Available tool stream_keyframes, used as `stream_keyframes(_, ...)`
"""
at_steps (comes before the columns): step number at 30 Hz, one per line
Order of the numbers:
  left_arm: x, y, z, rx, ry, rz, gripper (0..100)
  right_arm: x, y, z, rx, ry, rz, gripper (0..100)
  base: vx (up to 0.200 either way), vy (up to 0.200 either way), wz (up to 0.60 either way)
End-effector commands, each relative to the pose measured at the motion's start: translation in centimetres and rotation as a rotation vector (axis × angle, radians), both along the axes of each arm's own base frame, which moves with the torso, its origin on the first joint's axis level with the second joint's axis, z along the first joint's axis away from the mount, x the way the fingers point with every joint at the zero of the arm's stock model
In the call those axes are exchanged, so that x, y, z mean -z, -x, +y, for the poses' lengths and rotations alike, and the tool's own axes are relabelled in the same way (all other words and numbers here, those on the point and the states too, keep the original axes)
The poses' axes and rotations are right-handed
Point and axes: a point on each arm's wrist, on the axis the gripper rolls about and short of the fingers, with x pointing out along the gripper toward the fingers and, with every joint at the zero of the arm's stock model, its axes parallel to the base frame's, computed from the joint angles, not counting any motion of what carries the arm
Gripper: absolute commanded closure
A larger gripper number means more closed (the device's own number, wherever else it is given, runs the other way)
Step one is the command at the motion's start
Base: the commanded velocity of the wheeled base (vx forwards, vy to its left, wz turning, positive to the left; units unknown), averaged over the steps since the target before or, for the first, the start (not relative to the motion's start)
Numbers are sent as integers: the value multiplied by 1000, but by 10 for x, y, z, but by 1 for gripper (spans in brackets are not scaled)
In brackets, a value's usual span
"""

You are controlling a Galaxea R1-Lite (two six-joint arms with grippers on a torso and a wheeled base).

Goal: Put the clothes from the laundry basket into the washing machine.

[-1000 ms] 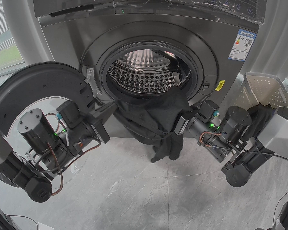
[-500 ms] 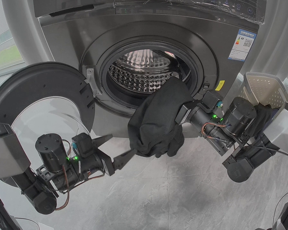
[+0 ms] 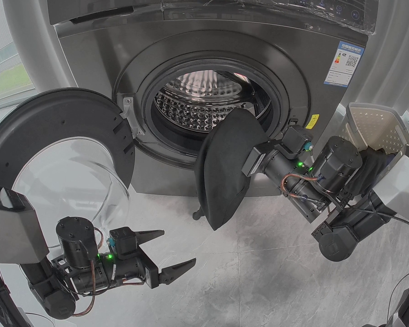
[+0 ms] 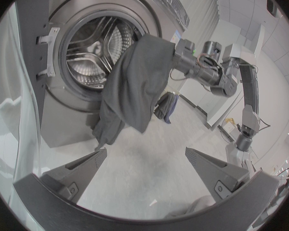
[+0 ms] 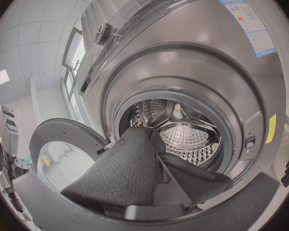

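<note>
Left end effector (image 3: 179, 246) dropped, open; right (image 3: 239, 158) seemingly clamps garment (image 3: 222, 173).

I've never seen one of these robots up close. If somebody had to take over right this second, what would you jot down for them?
Claws: the left claw is open and empty, low over the floor by the open door. The right claw is shut on the black garment.
Things: the black garment hangs in front of the washing machine opening, not yet inside the drum, which looks empty. The laundry basket stands to the machine's right with dark clothing at its edge.
Done: door open, one garment lifted out.
Left: push it in, let go, fetch the rest.
</note>
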Motion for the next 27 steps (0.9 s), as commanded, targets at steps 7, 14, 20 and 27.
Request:
stream_keyframes(7, -27, -47, -43, 25, 135, -177, 0, 7, 14, 18, -51, 15, 26, 100, 0, 0, 0)
stream_keyframes(14, -13, -76, -61, 15, 151, -182, 0, 9, 18, 25, -67, 16, 33, 100, 0, 0, 0)
stream_keyframes(20, -4, -112, -79, -84, 181, -240, 0, 11, 24, 30, -86, 19, 38, 100, 0, 0, 0)
stream_keyframes(27, 7, -133, -81, -122, 186, -257, 0, 8, 33, 36, -115, 11, 37, 100, 0, 0, 0)
